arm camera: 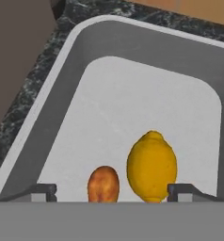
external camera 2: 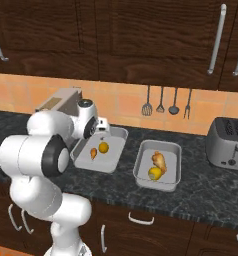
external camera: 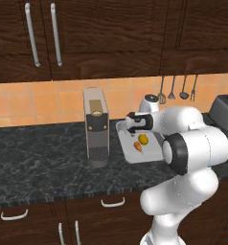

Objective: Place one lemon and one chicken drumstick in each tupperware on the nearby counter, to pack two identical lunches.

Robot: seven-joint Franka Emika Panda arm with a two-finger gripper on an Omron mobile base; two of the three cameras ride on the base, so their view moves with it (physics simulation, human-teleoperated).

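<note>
In the smooth tupperware (arm camera: 132,47), oval lemon (arm camera: 152,165), stubby drumstick (arm camera: 103,184).

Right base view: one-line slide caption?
Both tupperwares, left and right, each hold a lemon, with a drumstick in the left and a ginger root in the right; open gripper above the left one.

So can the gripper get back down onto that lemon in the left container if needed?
Probably yes. The gripper is open right above the lemon, with only the drumstick close beside it in the container.
</note>
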